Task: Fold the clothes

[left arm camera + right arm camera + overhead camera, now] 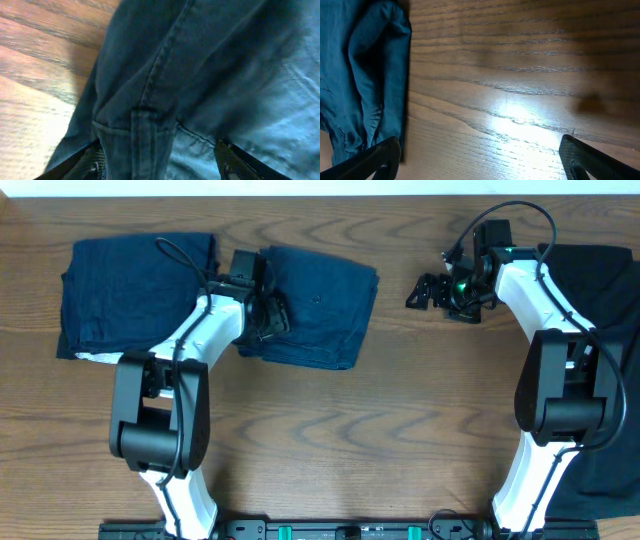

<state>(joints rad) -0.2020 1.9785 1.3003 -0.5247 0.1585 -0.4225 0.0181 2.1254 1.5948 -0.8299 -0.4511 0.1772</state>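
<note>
Left end effector (272,315) spread over navy garment (325,300), arm bent; right end effector (420,290) apart above table (350,430).

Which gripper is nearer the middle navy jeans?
Left. The left gripper sits on the left edge of the jeans; the right gripper hovers over the table to their right.

The left arm (190,340) is extended forward from its base and angled inward. Its wrist is bent so that the left hand (272,312) is pointed down, and its fingers (82,165) are held well apart. The right arm (545,320) is raised forward and turned inward at the wrist. The right hand (420,290) is directed toward the middle and tipped downward, with both fingers spread wide and nothing held between them.
</note>
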